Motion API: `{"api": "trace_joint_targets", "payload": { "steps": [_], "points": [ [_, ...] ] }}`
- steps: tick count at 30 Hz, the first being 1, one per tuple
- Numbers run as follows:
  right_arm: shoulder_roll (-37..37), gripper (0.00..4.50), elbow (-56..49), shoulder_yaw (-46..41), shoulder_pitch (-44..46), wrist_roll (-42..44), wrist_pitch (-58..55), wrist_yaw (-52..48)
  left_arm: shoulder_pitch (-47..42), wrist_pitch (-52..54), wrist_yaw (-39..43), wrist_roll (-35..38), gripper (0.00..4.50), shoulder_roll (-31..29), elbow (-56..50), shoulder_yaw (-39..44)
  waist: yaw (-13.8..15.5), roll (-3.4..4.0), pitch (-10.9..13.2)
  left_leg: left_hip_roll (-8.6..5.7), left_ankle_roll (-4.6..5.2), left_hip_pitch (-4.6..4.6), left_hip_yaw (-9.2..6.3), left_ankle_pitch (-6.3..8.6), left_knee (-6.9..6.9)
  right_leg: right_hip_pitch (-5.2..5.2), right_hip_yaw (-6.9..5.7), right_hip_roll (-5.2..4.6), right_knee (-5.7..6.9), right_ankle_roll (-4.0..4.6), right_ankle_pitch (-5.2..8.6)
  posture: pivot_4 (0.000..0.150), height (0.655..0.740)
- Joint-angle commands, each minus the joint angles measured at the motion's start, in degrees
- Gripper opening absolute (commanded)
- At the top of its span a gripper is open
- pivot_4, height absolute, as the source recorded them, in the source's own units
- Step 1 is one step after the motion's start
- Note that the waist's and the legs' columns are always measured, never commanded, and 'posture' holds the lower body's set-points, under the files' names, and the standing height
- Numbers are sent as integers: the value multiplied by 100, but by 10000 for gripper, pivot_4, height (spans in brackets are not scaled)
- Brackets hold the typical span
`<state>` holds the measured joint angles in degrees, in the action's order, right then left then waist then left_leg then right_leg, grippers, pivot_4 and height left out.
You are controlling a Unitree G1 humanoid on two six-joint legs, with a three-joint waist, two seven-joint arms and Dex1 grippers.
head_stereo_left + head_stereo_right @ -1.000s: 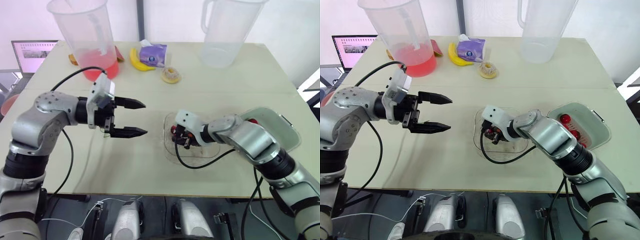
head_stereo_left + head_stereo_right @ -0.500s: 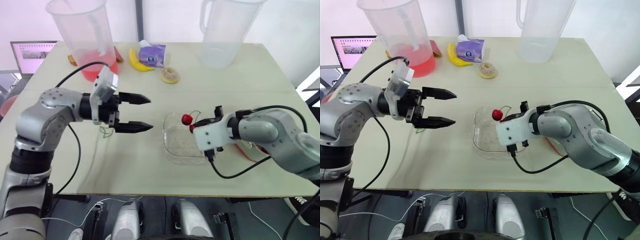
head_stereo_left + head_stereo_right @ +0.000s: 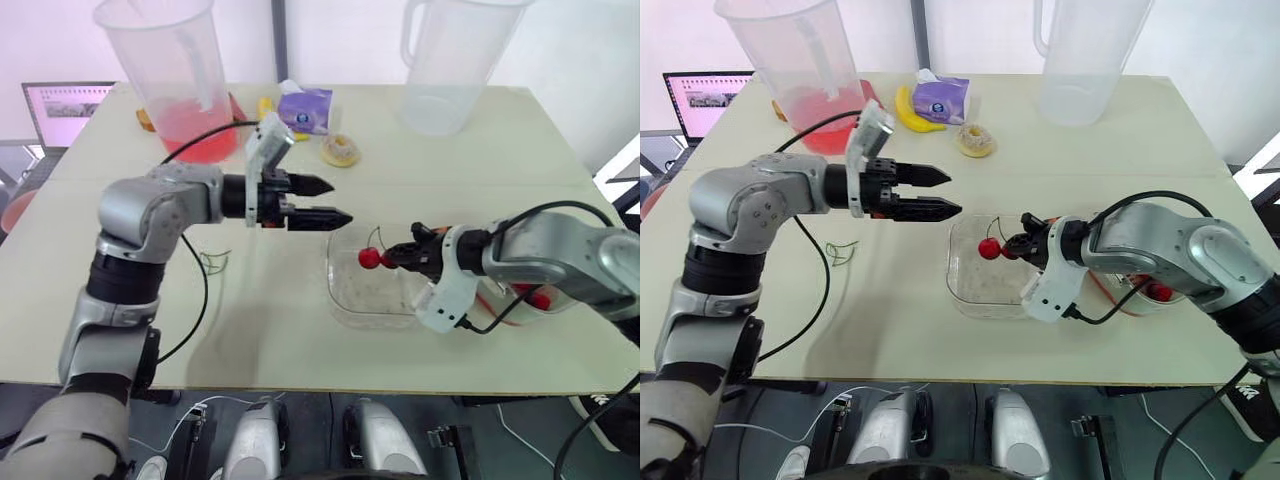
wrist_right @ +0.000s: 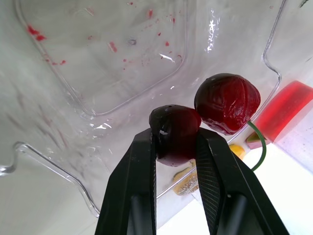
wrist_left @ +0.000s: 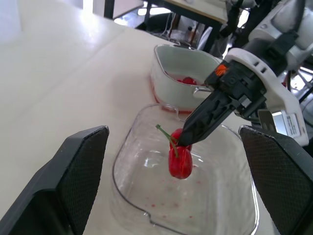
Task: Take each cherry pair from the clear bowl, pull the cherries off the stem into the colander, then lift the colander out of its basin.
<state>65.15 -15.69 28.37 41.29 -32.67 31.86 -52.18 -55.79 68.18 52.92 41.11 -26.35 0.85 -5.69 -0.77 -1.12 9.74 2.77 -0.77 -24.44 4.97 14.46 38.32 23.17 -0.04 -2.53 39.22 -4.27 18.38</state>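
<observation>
Black-fingered, pinches the cherry pair (image 3: 370,258) in the right gripper (image 3: 402,256), now lifted just above the clear bowl (image 3: 345,312) rather than inside it; brings the left gripper (image 3: 340,200), spread wide, empty, near the bowl's far rim. Left wrist: faces the free stem (image 5: 166,136), colander (image 5: 164,73) beyond the bowl. Right wrist: clamps one cherry only, ready for pulling.

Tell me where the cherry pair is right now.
Left eye view: the cherry pair hangs above the clear bowl near its left side, clamped in the right gripper, with the open left gripper close by.
</observation>
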Motion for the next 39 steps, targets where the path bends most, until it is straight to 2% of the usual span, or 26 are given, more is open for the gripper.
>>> {"api": "trace_joint_targets", "payload": {
  "steps": [1,5,11,26,29,36,39],
  "points": [
    [-139,6636,-175,-300,-25,-69,63,-159,-446,1168,-612,317,45000,370,359,454,3,0,0,-1,0,1,-1,0,2,-3,-1,-1,1,0,0,1500,7400],
    [-296,6636,-210,-402,-112,-75,30,-293,-712,1942,-1208,295,45000,826,821,883,-18,0,0,-1,-3,3,-3,-1,1,-2,-1,0,1,0,0,1500,7400],
    [-468,6636,-244,-523,-194,-67,16,-444,-762,2347,-1717,163,45000,1156,1073,1138,-4,0,0,-1,-9,6,-3,-5,0,-5,-1,-1,4,0,0,1500,7400],
    [-721,6636,-356,-694,-262,3,-30,-721,-702,2432,-2257,61,45000,1671,1474,1361,2,0,0,-4,-13,9,-4,-7,0,-7,-3,-3,8,0,0,1500,7400],
    [-750,6636,-357,-703,-265,9,-44,-747,-711,2432,-2286,88,36542,1692,1505,1386,4,0,0,-3,-14,10,-4,-8,0,-7,-3,-2,8,0,0,1500,7400],
    [-844,6636,-329,-707,-237,14,-83,-783,-670,2432,-2316,142,1623,1696,1498,1370,4,0,0,-4,-14,10,-3,-8,0,-7,-3,-3,9,0,0,1500,7400],
    [-873,6636,-330,-713,-235,24,-112,-799,-657,2432,-2319,161,657,1683,1484,1352,4,0,0,-4,-14,10,-4,-8,0,-7,-3,-3,9,0,0,1500,7400]
  ]
}}
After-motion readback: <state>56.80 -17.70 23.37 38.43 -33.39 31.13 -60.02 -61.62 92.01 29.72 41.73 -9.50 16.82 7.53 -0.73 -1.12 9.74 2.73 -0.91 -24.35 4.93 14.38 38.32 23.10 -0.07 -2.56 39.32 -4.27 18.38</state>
